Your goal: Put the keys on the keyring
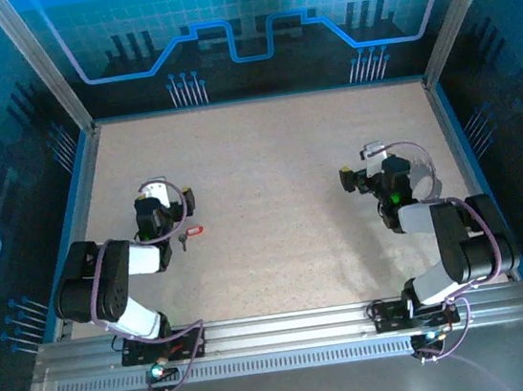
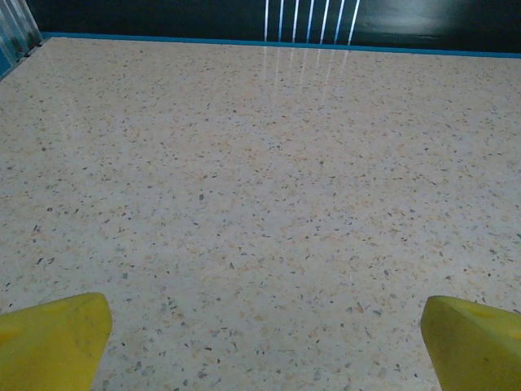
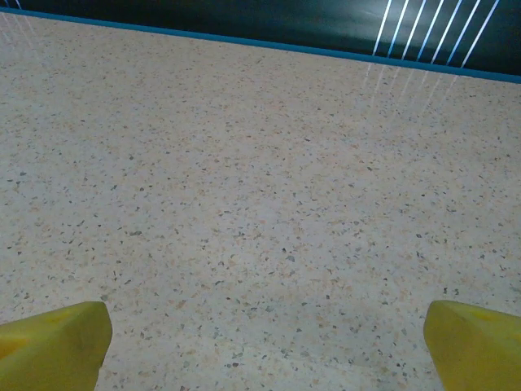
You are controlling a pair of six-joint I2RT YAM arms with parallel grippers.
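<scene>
Yellow fingertips (image 2: 50, 340) sit at the two bottom corners of my left wrist view, far apart, so my left gripper (image 2: 260, 346) is spread wide, with bare speckled table (image 2: 260, 179) between its tips. It is the same on the other side: my right gripper (image 3: 260, 346) stands fully spread too, its yellow tips low in the corners of the right wrist view and stone-patterned tabletop between them. Neither one is pinching or touching anything. From above, the grey key (image 1: 192, 232) with a red tag beside it lies flat on the table just beside the wrist of my left arm (image 1: 109, 283), on the side toward the middle of the table, its short grey blade pointing to the near edge. It sits nearer to me than the tips of the left gripper, behind where they point. It is well apart from my right arm (image 1: 460, 237), which is folded over on the right side of the table. Both grippers face the far edge, where a blue strip (image 2: 260, 42) runs along the table below a dark wall (image 3: 244, 16) marked with thin white lines.
</scene>
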